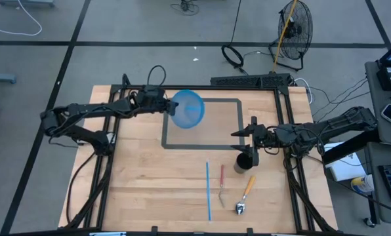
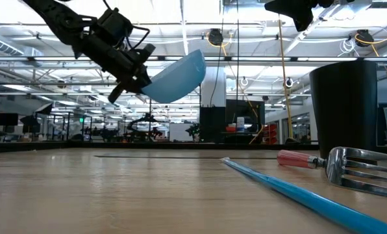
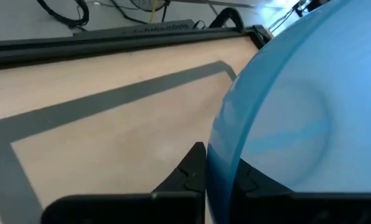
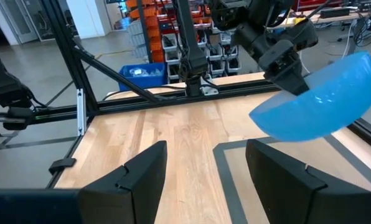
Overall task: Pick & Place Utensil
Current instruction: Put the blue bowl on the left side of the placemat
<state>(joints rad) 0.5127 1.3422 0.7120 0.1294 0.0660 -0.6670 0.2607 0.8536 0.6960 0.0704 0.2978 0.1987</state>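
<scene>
Fork (image 1: 240, 207) lies on table; left pincer (image 1: 166, 105) grips blue bowl (image 1: 189, 109).

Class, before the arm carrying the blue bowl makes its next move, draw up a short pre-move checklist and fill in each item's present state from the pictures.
1. Left gripper shut on blue bowl's rim: ok.
2. Bowl clear of table: ok, lifted and tilted.
3. Grey taped rectangle free beneath bowl: ok.
4. Right gripper open, empty, above black cup: ok.
5. Fork, red-handled utensil, blue stick away from bowl's path: ok.
6. Bowl empty: ok.
</scene>
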